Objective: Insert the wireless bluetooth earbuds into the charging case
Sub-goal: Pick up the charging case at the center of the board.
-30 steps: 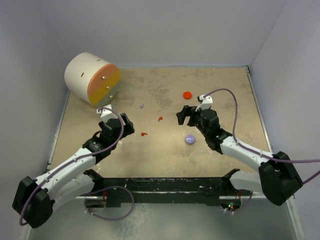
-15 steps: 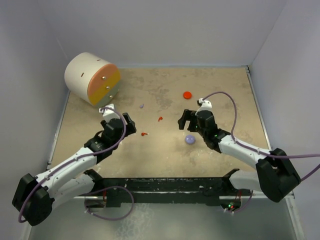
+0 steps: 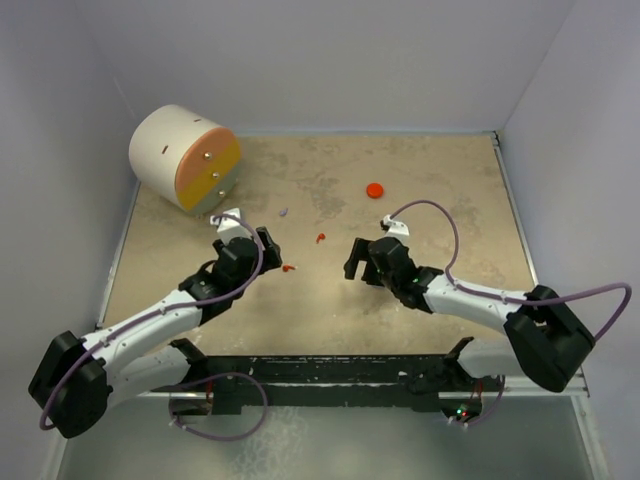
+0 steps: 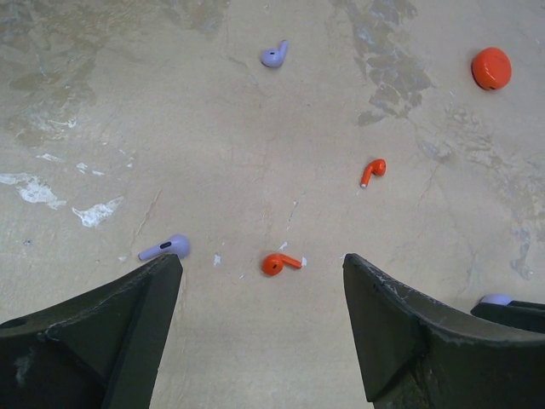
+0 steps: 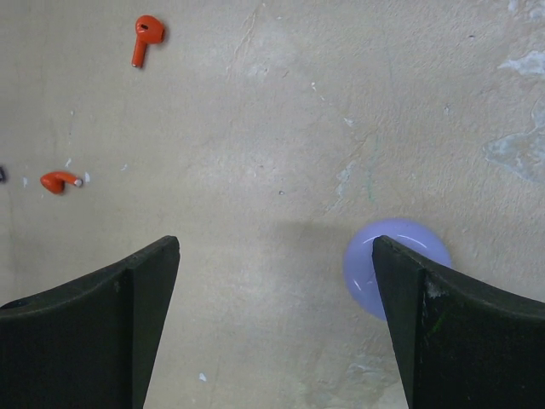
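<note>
Two red earbuds lie mid-table, one [image 3: 320,237] farther out and one [image 3: 288,268] nearer; the left wrist view shows them too [image 4: 372,171] [image 4: 281,262]. A lavender earbud [image 4: 273,56] lies farther back, and another [image 4: 166,248] rests by the tip of my left finger. My left gripper [image 3: 265,250] [image 4: 261,273] is open just short of the nearer red earbud, empty. The round red case [image 3: 374,189] sits at the back. The lavender case [image 5: 393,260] peeks out beside my right finger; my right gripper [image 3: 353,262] [image 5: 277,247] hangs open over it, holding nothing.
A big white cylinder with an orange face [image 3: 185,157] lies at the back left corner. Grey walls close the table on three sides. The right arm's purple cable [image 3: 440,215] loops above the table.
My left gripper has edged forward and right toward the nearer red earbud. My right gripper has swung left and nearer, and now covers the lavender case in the top view.
</note>
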You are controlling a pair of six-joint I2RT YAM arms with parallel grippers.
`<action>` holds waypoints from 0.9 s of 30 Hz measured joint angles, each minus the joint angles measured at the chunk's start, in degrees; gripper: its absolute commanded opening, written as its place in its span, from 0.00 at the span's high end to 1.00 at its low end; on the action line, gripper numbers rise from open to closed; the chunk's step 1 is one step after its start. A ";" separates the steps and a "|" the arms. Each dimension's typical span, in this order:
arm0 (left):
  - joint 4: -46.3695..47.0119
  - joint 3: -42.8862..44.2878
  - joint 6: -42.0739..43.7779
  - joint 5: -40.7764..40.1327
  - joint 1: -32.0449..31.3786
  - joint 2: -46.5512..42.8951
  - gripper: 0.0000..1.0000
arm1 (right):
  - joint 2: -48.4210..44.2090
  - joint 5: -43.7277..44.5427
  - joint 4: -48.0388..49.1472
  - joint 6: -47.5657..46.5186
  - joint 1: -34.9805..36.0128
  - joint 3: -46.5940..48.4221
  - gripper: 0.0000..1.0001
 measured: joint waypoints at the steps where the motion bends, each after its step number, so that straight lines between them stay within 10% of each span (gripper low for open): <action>1: 0.13 -0.02 -0.02 0.00 -0.07 -0.04 0.23 | 0.22 0.90 -0.02 0.81 0.44 0.09 0.01; 27: 3.67 -1.95 -0.17 0.98 -0.09 -1.27 0.23 | -5.53 11.45 -23.67 18.49 4.70 2.10 0.00</action>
